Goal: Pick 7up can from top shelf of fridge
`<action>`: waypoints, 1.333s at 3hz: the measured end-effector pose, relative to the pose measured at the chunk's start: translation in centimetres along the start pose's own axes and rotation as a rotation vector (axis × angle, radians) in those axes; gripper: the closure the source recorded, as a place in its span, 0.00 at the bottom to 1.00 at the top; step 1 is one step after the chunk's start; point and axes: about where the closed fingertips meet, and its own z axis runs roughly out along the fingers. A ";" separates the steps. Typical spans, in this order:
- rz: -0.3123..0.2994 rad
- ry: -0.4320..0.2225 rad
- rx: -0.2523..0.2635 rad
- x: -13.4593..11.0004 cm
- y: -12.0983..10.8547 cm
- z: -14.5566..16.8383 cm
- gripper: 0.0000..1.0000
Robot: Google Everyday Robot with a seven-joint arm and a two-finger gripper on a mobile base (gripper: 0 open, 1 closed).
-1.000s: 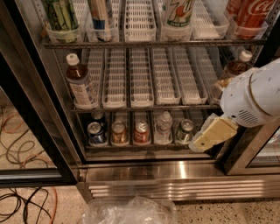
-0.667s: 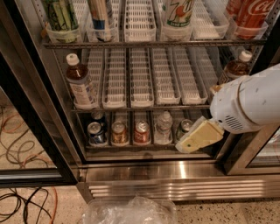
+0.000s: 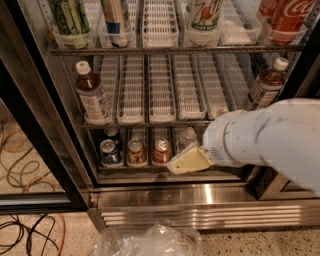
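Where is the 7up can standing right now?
In the camera view the 7up can stands on the top shelf, right of centre, with an empty white tray on each side. The gripper is far below, by the bottom row of cans.

One cream-coloured pincer (image 3: 184, 161), on one white robot arm (image 3: 270, 135), hangs low before the one black-framed, glass-doored fridge (image 3: 47, 125). Three wire racks are in view.

- **Top shelf (image 3: 175, 50), well above the pincer:** four tall cans.
  - One pale-white 7up can with green lettering (image 3: 205, 14) is almost straight above.
  - One red Coca-Cola can (image 3: 290, 15) is up to the right.
  - One dark green patterned can (image 3: 70, 17) and one can with a blue band (image 3: 116, 17) are up to the left.
- **Middle rack:** two brown bottles with white caps, one up-left (image 3: 93, 95) and one up-right (image 3: 266, 87).
- **Just left of the pincer, level with it:** three short cans in the front row, one blue (image 3: 110, 152), one brown (image 3: 135, 151) and one red (image 3: 161, 150).
- **Just above the pincer:** one pale, clear-looking container (image 3: 187, 137).
- **Below the pincer:** one crumpled clear plastic bag (image 3: 150, 241).
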 end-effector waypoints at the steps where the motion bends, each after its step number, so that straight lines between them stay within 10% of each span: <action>1: 0.068 -0.059 0.019 0.2 0.5 4.4 0.00; 4: 0.218 -0.275 0.168 -0.6 -3.7 5.6 0.00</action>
